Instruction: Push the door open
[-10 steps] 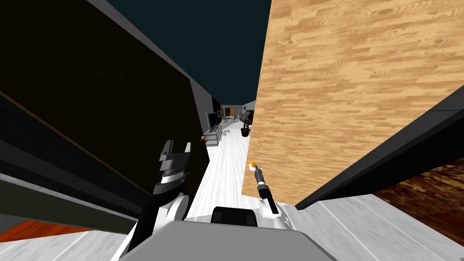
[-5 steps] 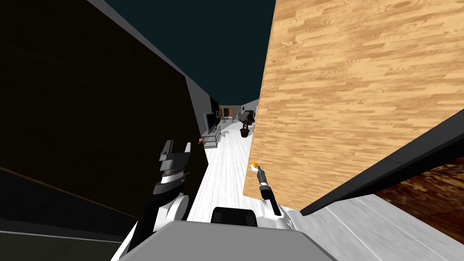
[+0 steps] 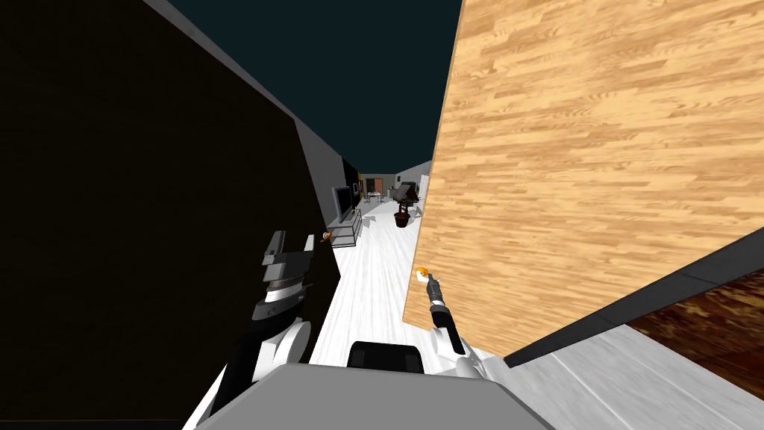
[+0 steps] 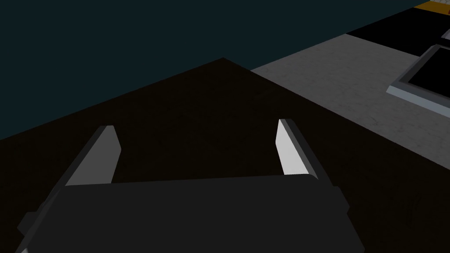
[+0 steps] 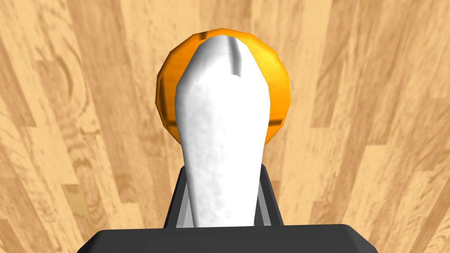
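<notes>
One white handle [image 5: 222,131] on the door [image 5: 373,110] — right end effector [image 5: 224,172] clamps it.

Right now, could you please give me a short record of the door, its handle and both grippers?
door: light wood panel, partly open, with a hallway showing past its edge
handle: white lever in front of an orange round plate
right gripper: shut on the lever
left gripper: open, holding nothing, raised beside a dark surface
beyond the door: white floor and a potted plant
</notes>
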You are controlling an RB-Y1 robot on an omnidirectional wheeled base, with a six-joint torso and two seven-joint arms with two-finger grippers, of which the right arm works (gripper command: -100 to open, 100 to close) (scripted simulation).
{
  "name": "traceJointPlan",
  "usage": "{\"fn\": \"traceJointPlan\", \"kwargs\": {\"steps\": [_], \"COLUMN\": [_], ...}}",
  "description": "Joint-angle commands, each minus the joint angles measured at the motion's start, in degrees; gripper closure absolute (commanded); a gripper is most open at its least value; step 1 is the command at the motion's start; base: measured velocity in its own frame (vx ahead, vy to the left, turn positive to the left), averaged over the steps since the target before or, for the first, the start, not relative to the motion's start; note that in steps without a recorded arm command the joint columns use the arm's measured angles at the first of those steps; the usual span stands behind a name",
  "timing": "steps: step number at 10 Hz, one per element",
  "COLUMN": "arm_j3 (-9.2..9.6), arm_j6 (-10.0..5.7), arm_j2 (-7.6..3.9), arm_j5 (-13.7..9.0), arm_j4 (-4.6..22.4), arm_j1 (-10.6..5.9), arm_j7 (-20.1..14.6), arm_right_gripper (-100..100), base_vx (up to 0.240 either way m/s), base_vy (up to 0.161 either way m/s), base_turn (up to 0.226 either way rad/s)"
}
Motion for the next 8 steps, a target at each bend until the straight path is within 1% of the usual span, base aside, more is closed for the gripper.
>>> {"fn": "traceJointPlan", "kwargs": {"steps": [1,3,4,5,8], "arm_j3": [-1.62,-2.85,-2.85,-3.65,-5.06], "arm_j6": [-0.07,-0.08,-0.08,-0.08,-0.08], "arm_j2": [-0.66,-0.58,-0.58,-0.51,-0.32], "arm_j5": [-0.7,-1.2,-1.2,-1.6,-2.2], "arm_j4": [-0.3,0.0,0.0,0.1,0.4], "arm_j1": [-0.07,-0.18,-0.18,-0.25,-0.38], "arm_j7": [0.3,0.7,0.7,0.9,1.3], "arm_right_gripper": [100,100,100,100,100], "base_vx": [0.183,0.178,0.123,0.139,0.171], "base_vy": [0.119,0.105,0.028,0.037,0.062], "base_turn": [-0.072,-0.089,-0.016,-0.031,-0.060]}}
